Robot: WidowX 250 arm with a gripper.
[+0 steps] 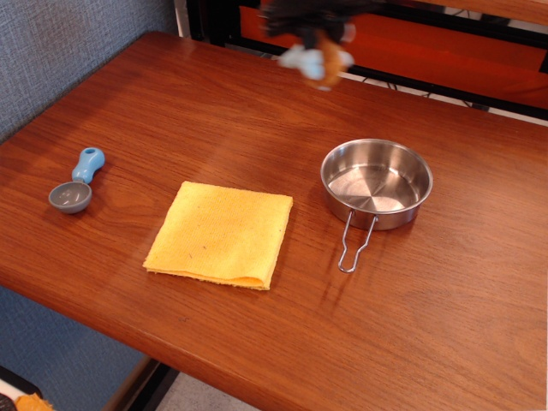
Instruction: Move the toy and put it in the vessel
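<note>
The toy (318, 60), a small light blue plush with an orange-brown belly, hangs blurred in the air at the top middle of the view, high above the table. My gripper (312, 30) is shut on it from above; most of the gripper is cut off by the top edge. The vessel (377, 182), a shiny round steel pan with a thin wire handle pointing toward the front, stands empty on the table to the right, below and right of the toy.
A folded yellow cloth (221, 233) lies in the middle of the wooden table (445, 317). A small grey scoop with a blue handle (77, 181) lies at the left. A grey wall runs along the left side.
</note>
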